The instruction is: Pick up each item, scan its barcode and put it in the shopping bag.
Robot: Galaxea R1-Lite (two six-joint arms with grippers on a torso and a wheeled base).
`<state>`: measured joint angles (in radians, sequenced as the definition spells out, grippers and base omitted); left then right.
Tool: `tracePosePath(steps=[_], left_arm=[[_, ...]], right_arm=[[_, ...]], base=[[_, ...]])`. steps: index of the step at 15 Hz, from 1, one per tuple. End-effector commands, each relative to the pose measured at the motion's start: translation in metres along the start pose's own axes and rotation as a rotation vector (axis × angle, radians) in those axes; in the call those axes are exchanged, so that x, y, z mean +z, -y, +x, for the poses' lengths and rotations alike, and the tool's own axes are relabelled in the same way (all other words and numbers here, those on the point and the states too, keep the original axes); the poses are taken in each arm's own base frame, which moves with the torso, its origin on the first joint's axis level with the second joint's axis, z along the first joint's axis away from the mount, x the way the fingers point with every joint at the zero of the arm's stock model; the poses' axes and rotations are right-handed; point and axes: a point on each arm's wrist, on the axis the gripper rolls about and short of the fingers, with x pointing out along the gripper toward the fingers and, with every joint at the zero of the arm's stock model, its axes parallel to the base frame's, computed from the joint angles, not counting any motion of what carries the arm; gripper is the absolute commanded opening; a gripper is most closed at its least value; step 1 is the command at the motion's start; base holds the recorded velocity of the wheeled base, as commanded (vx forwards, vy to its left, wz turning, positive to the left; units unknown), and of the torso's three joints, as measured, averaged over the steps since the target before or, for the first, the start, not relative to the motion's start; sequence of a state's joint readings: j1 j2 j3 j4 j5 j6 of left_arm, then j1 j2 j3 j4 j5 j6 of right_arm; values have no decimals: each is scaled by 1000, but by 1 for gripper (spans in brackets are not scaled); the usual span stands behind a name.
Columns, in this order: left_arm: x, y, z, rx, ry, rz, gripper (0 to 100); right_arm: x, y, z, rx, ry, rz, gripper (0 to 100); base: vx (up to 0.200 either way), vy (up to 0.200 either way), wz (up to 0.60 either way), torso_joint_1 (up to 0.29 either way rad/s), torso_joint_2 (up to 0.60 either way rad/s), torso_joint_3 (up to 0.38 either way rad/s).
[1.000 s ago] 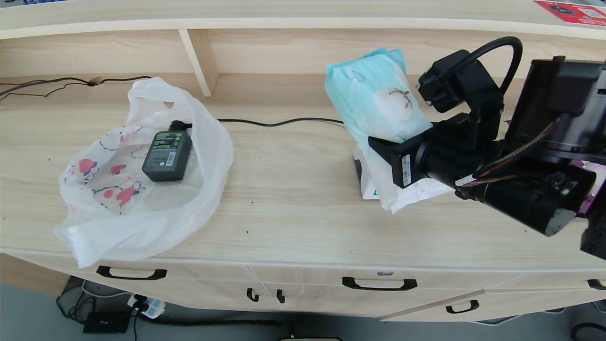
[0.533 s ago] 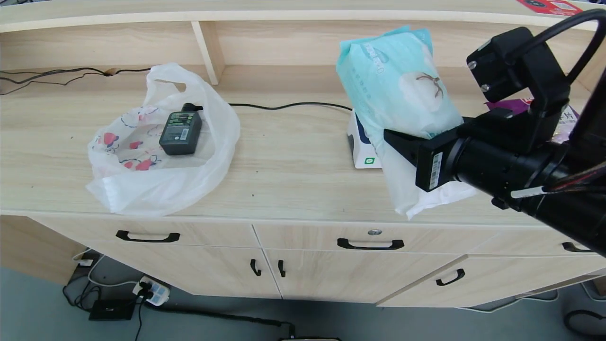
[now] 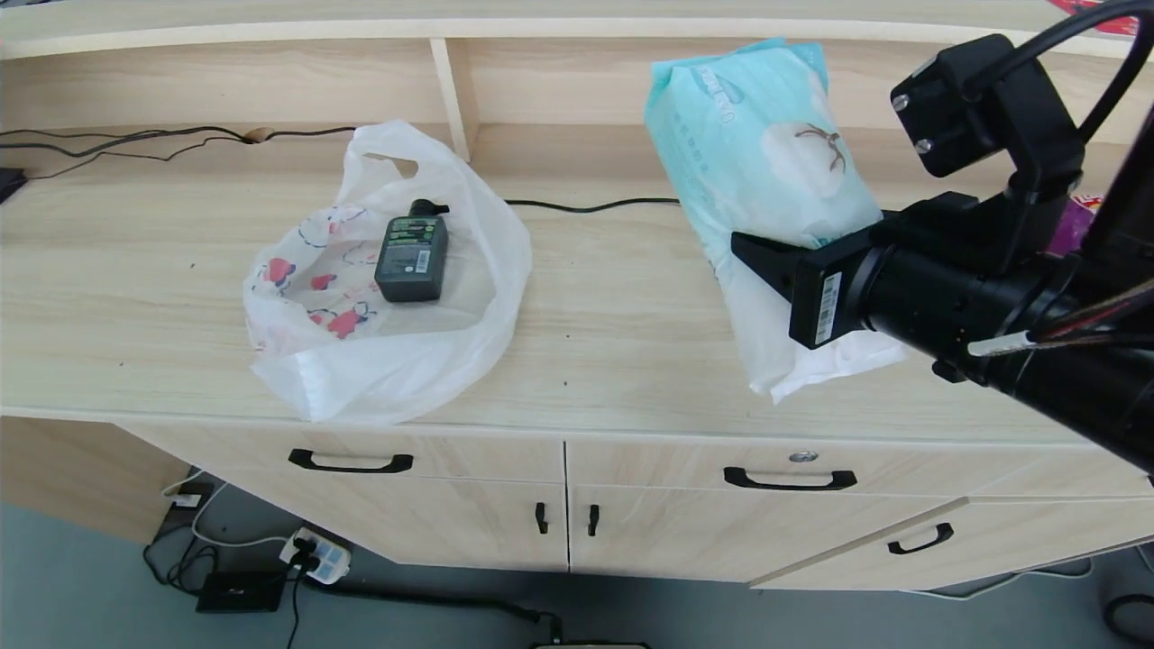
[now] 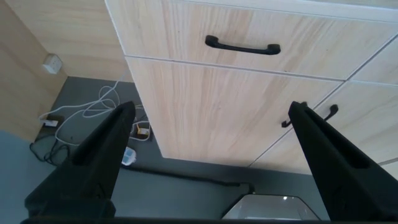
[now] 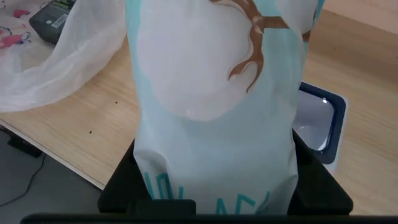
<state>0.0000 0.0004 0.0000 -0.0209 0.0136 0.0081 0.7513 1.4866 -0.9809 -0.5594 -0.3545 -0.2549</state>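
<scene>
Holding tissue pack clamped in my right end effector; I'd grip firm, carry well over bag mouth, release beside bottle. Left end effector apart.

A light wooden table with black-handled drawers spans the middle of the frame. A thin black cable crosses its back near centre, and more dark wires trail at upper left. A white power strip lies on the grey floor, lower left.
</scene>
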Motion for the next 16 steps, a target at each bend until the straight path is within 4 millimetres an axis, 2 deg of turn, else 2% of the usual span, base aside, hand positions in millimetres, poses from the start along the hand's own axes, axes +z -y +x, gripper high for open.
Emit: tracePosePath(steps=[1, 5, 9, 11, 16], left_arm=[[0, 0, 0, 0, 1, 1, 100], [0, 0, 0, -1, 1, 1, 100], [0, 0, 0, 0, 1, 0, 100], [0, 0, 0, 0, 1, 0, 100], [0, 0, 0, 0, 3, -2, 100]], right_arm=[[7, -3, 12, -12, 18, 6, 0], [32, -7, 32, -24, 93, 33, 0], [35, -18, 45, -5, 105, 39, 0], [35, -30, 51, 30, 105, 51, 0], [21, -61, 82, 106, 83, 161, 0]], base=[[0, 0, 600, 2, 2, -2], [0, 0, 600, 0, 2, 1], [0, 0, 600, 0, 1, 4], [0, 0, 600, 5, 0, 9], [0, 0, 0, 0, 0, 0]])
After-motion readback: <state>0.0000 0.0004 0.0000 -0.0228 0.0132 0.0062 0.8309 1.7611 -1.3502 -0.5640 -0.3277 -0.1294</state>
